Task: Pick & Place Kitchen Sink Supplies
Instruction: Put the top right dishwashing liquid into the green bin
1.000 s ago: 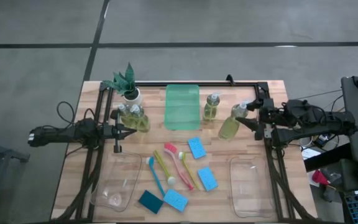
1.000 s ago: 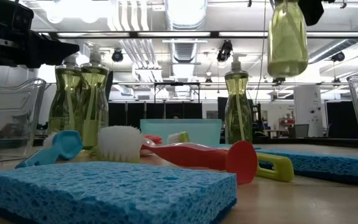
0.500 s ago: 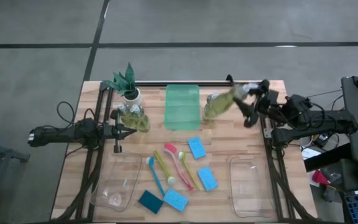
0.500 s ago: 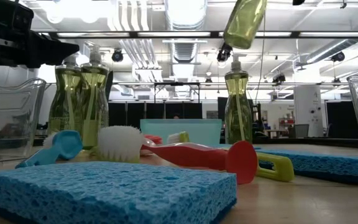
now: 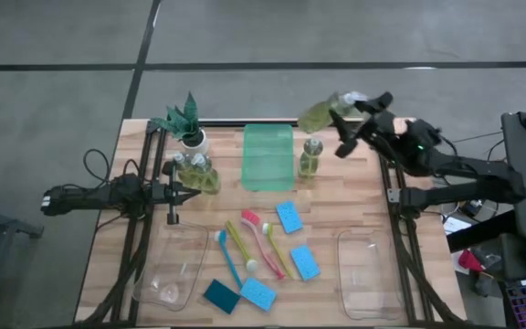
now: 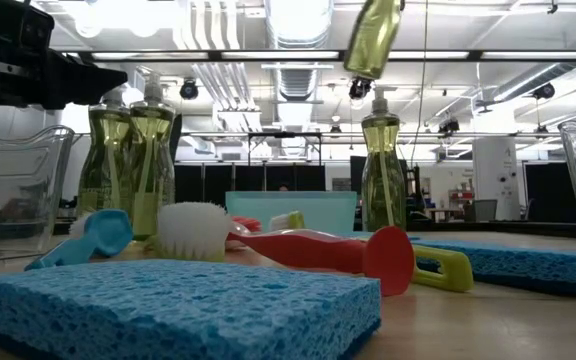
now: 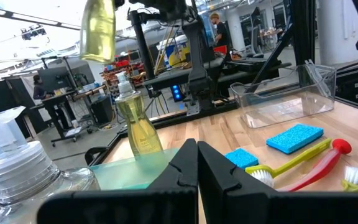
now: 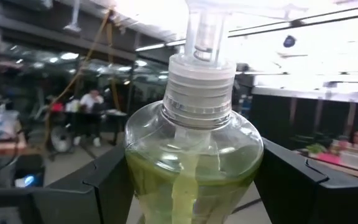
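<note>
My right gripper (image 5: 353,121) is part open around a clear pump bottle of yellow-green soap (image 5: 322,111) and holds it high above the table's far edge, over a second bottle (image 5: 310,157) that stands on its base. In the low view the held bottle (image 6: 373,35) hangs tilted at the top. My left gripper (image 5: 173,193) is shut and sits level beside two more bottles (image 5: 195,174) near the table's left side. Blue sponges (image 5: 289,217), a teal sponge (image 5: 219,295) and long-handled brushes (image 5: 249,245) lie flat mid-table. My right gripper (image 8: 191,169) pinches the bottle's body just below the shoulder (image 8: 140,177), with one finger (image 8: 104,193) on each side. The bottle is lifted clear of the table and tilted, its base toward the table's left and its pump cap (image 5: 350,98) nearer the gripper.
A green tray (image 5: 268,157) lies at the far middle. A spiky plant in a white pot (image 5: 187,126) stands at the far left. Clear bins sit near left (image 5: 170,270) and near right (image 5: 368,272). People show in the room beyond the table.
My right gripper has risen and moved toward the table's far edge and somewhat left, carrying the bottle. The bottle has tipped from nearly upright to slanting, its base swung toward the left. It now hangs above the bottle that stands beside the tray.
</note>
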You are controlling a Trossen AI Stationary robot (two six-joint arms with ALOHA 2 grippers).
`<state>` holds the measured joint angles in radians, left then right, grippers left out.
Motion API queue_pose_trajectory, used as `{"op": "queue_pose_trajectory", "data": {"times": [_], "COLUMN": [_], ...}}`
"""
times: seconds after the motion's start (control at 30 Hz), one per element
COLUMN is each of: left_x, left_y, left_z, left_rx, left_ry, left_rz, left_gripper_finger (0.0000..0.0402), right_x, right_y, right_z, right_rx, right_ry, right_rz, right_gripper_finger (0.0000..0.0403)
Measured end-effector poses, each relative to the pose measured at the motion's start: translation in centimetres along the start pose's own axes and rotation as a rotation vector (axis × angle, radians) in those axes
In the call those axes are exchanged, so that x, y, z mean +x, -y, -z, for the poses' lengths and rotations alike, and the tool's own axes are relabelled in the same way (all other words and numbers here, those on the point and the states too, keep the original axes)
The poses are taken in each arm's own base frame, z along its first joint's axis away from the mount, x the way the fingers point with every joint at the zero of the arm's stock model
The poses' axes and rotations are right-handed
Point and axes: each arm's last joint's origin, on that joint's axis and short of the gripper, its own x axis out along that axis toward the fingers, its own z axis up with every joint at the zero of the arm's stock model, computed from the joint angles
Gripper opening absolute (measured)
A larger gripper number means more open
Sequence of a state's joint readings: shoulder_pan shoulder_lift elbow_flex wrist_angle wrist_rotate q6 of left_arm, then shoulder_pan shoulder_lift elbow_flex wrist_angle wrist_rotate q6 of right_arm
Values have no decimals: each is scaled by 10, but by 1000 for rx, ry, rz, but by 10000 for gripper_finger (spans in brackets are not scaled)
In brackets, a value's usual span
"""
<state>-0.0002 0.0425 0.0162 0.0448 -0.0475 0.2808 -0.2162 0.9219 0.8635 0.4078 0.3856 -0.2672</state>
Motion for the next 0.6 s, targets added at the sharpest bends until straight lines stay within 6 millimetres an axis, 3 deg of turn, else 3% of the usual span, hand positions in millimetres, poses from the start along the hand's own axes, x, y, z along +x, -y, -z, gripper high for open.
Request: {"op": "queue_pose_trajectory", "data": {"times": [0.23, 0.6], "left_x": [0, 0], "left_y": [0, 0], "left_z": [0, 0], "left_rx": [0, 0], "left_ry": [-1, -1], "left_rz": [-3, -3], "left_gripper_finger": [0, 0], "right_x": [64, 153], "right_y": [5, 13], "right_z": [13, 76], "right_rx": [5, 93], "right_ry": [-123, -270], "right_rz": [-99, -289], "right_gripper_finger": [270, 270]}}
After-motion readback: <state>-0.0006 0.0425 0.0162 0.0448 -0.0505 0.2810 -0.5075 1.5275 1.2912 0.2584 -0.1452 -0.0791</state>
